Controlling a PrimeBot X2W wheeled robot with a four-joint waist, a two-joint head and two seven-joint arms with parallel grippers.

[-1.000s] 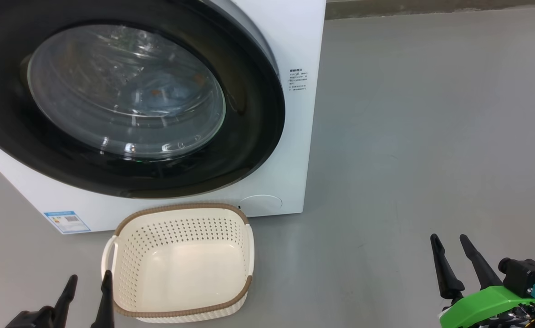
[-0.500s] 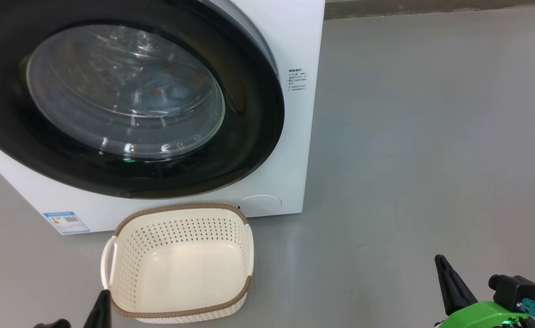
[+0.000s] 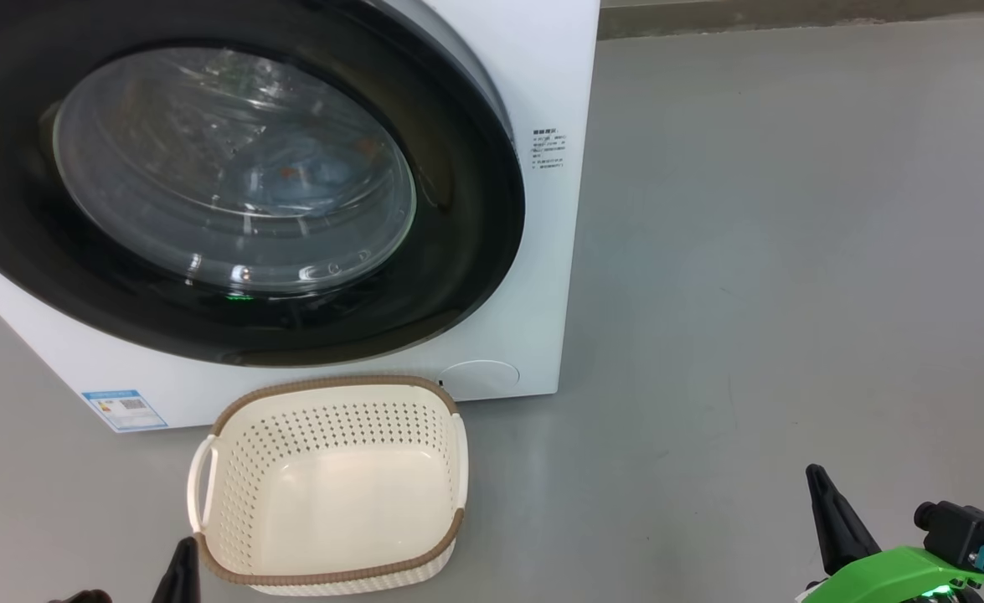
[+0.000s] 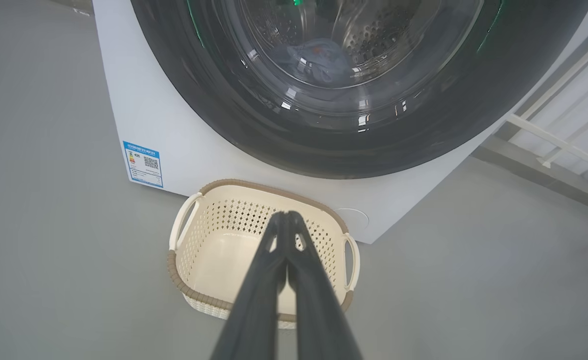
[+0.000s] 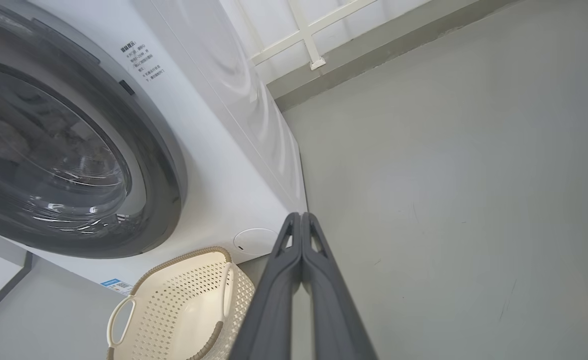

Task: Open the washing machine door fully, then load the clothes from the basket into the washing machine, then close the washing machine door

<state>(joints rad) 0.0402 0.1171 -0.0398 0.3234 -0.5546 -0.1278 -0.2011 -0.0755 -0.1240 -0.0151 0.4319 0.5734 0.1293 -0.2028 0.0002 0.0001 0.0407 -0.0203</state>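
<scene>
On the grey floor (image 3: 751, 293), the big white box-shaped front-loading washing machine (image 3: 542, 276) stands with its large round glossy black washing machine door (image 3: 466, 251) shut flush against the front. The soft light blue clothes with orange-brown print (image 4: 319, 62) lie inside the drum, seen through the clear bulging porthole and low in the glass from the left wrist view. The small cream-white perforated plastic basket with a brown woven-look rim (image 3: 332, 382) sits upright on the floor just in front of the machine, below the door's lower edge, with its bare bottom showing; whether it touches the machine can't be told. A small blue label (image 3: 123, 409) sits at the machine's lower corner, to the basket's left. The left gripper (image 4: 286, 220) has its two dark fingers pressed together, holding nothing, and its tip is just beside the basket's near left corner in the head view. The right gripper (image 5: 301, 220) is likewise fully closed and empty, over bare floor well to the right of the basket. A white railing (image 5: 304, 35) runs behind the machine.
</scene>
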